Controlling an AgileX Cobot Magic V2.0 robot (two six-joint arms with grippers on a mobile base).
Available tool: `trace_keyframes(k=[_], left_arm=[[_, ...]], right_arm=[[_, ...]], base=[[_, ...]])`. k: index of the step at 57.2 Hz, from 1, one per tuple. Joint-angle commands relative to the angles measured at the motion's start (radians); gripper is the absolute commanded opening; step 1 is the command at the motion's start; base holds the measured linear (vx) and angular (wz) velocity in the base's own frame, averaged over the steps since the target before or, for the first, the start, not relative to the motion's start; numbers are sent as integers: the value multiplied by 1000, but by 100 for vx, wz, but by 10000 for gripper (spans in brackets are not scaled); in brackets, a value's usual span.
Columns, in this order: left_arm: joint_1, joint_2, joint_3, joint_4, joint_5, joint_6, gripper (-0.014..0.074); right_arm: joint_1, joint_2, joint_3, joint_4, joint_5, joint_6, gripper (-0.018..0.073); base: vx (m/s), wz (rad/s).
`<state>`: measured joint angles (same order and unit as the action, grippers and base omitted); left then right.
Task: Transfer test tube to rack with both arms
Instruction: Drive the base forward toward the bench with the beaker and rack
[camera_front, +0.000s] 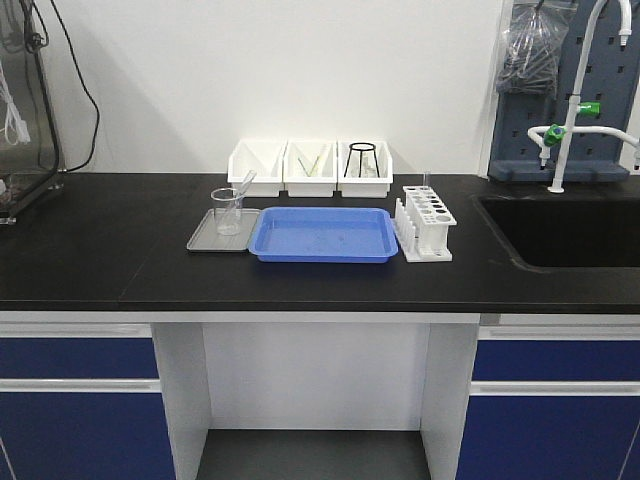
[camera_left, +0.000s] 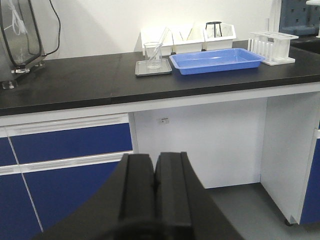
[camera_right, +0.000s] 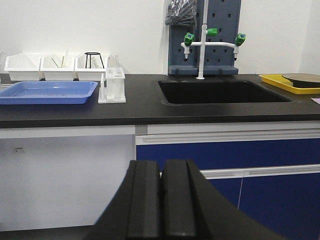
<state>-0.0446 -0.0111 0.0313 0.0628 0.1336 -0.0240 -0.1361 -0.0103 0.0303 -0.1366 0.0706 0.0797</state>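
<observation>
Test tube (camera_front: 247, 183) in glass beaker (camera_front: 225, 216) on grey tray (camera_front: 203, 240), centre-left of front view. Long axis tilted, upper end toward upper right, leaning on beaker lip. Left gripper (camera_left: 154, 172) at bottom edge of its view, well apart from tube, jaws pressed together, empty. Right gripper (camera_right: 161, 185) likewise closed, nothing held. Rack (camera_front: 428, 228) beside right edge of blue tray (camera_front: 320, 236).

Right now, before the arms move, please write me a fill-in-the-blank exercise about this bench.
The slim clear glass test tube leans inside the clear glass ____.
The blue plastic tray lies between the flat grey tray and the white plastic test-tube ____.
The left and right jaws both stand ____.
Missing words: beaker, rack, shut.
</observation>
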Motion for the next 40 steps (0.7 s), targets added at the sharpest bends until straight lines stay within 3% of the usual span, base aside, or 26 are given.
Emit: trace_keyframes(k=[1,40], left_arm=[[0,-14,-30,-8,-80,-6,-4],[0,-14,-30,-8,-80,-6,-4]], right_arm=[[-1,-8,19,-4,-80,-10,-11],[-1,-8,19,-4,-80,-10,-11]], base=[[0,0],[0,0]])
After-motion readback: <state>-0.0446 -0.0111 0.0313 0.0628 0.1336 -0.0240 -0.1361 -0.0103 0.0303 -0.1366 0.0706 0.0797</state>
